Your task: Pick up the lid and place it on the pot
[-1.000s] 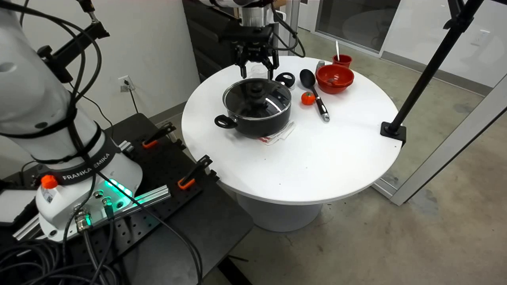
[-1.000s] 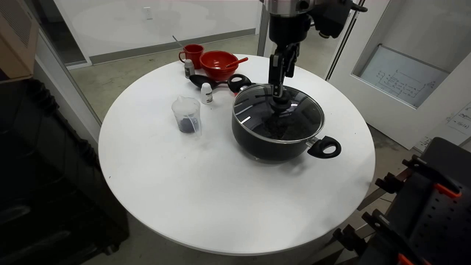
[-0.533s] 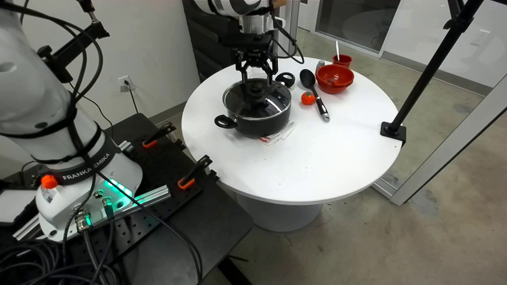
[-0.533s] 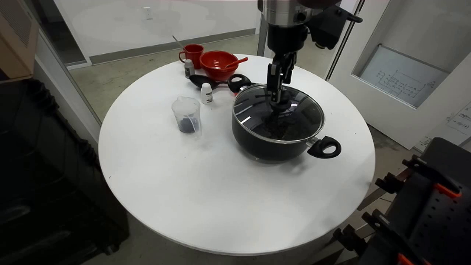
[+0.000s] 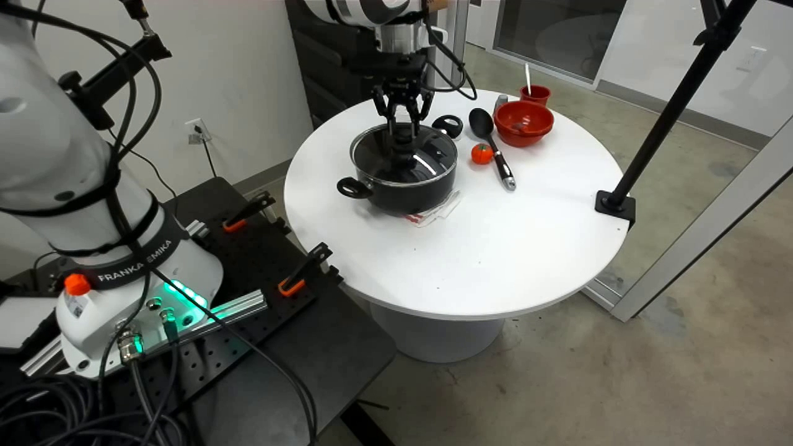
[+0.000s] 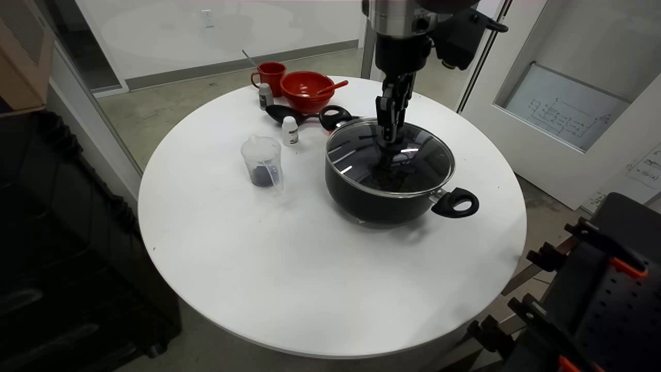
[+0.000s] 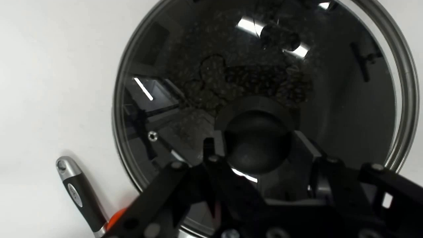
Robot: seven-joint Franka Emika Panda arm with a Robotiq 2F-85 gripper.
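The black pot (image 5: 412, 198) stands on the white round table, with its clear glass lid (image 6: 421, 168) lying level on top in both exterior views. Reaching straight down from above, my gripper (image 7: 259, 142) has its fingers on either side of the lid's black knob (image 7: 256, 147). Both finger pads (image 7: 307, 144) come up against the knob's sides in the wrist view, so the grip is shut on the lid. Dark contents show faintly through the glass. In an exterior view the fingertips (image 5: 392, 144) partly merge with the dark knob.
A folded cloth (image 5: 445, 210) lies under the pot. To one side are a tomato (image 5: 482, 154), a black spoon (image 5: 503, 170), a red bowl (image 5: 523, 127) and a red mug (image 6: 271, 77). A measuring cup (image 6: 262, 161) and a small white bottle (image 6: 290, 132) stand near the pot.
The gripper has come down to the knob and its fingers have drawn together around it. Pot and lid have shifted very slightly in the last half second.
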